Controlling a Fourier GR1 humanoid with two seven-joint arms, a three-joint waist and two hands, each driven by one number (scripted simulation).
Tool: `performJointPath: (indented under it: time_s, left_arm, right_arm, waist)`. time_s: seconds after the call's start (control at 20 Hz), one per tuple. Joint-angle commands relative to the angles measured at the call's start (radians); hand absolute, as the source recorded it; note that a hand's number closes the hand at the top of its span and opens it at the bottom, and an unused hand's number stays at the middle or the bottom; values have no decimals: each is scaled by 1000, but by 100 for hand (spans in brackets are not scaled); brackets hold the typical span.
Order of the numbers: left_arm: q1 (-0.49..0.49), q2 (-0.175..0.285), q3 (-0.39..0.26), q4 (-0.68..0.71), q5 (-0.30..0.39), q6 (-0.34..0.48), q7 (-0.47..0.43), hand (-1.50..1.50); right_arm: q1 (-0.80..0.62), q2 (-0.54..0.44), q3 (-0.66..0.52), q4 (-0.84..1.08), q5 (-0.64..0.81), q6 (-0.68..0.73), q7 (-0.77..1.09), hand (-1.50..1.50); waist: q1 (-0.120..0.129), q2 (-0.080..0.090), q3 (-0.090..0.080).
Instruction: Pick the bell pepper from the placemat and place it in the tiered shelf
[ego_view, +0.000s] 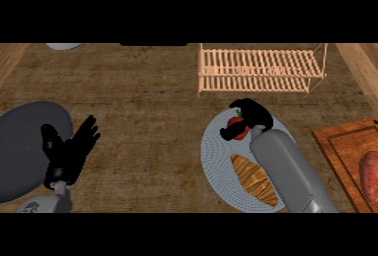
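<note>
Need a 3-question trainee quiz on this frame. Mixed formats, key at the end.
1. True or false: the bell pepper already lies in the tiered shelf.
2. Which hand is curled round the pepper? A) left hand B) right hand C) neither
3. Fill in: the other food on the placemat is a ____.

Key
1. False: it is at the placemat's far end, short of the shelf.
2. B: the left hand rests open at the view's left.
3. croissant

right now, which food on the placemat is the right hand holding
The red bell pepper at the placemat's far end: the right hand curls round it. The brown croissant lies nearer the robot, ungrasped.
</note>
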Motion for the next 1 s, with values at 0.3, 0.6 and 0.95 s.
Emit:
performJointPath:
  time_s: [0.3,0.6,0.95]
  left_arm:
    - [29,16,21,-37,17,-12,67,0]
    - [31,-14,19,19,-12,11,2,0]
    - [68,9,38,-12,12,-22,10,0]
  right_arm:
    - [83,50,169,-213,57,20,-184,150]
    - [70,87,239,-589,91,-30,-19,150]
    - [0,50,181,-977,193,45,258,150]
  waist:
    - [-7,10,7]
    - [-23,5,5]
    - [-24,2,6]
